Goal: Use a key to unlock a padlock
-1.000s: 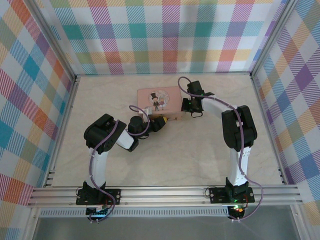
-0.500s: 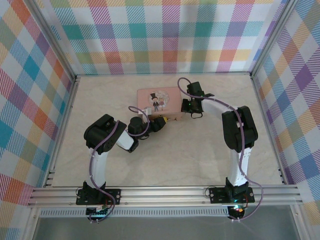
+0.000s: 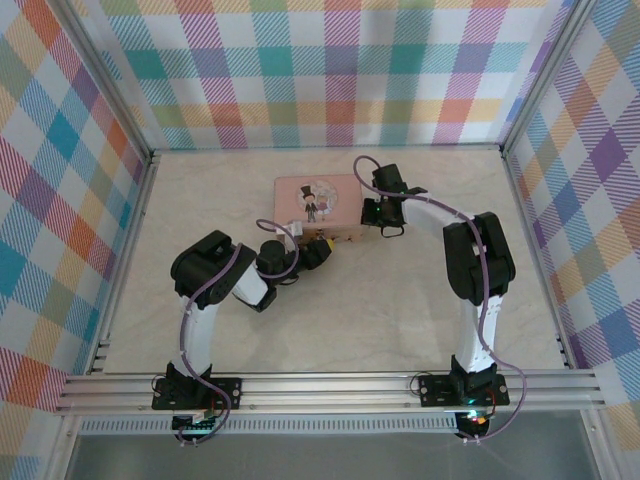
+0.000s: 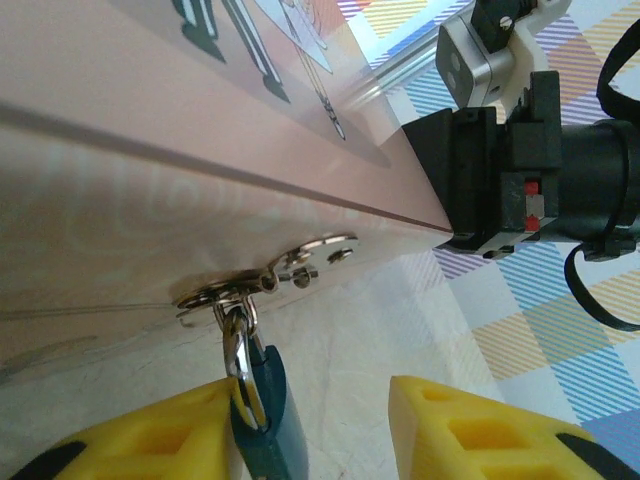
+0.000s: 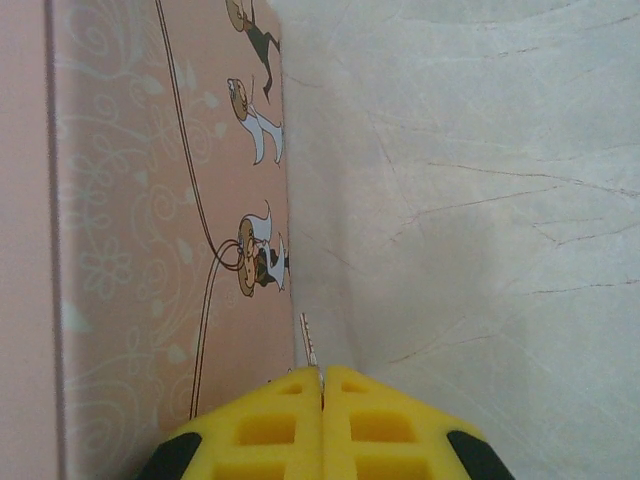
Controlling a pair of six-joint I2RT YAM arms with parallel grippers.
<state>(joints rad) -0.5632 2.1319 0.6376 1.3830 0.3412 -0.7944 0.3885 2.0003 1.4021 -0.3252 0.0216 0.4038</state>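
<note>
Pinches the key (image 5: 310,345) in the right hand (image 5: 322,385), clenched at bottom centre of the right wrist view: yellow fingertips pressed flat together, only a thin silvery blade poking up out of the seam. Points that blade upward in the frame, just beside the right edge of the pink tin (image 5: 150,200), above the pale surface (image 5: 480,200) on the right side.

Holds the left hand (image 4: 318,420) released along the bottom of the left wrist view, yellow fingers (image 4: 470,430) apart. Brackets the padlock (image 4: 280,432) between them, teal body against the lower-left finger and clear of the lower-right one. Shows its shackle (image 4: 240,345) looped through a metal hasp (image 4: 265,282) on the tin's side, left of centre, just above the fingers. Cannot tell locked from unlocked.

From above, sets the tin at centre frame, the left hand at its lower edge near the middle, the right hand at its right end.
</note>
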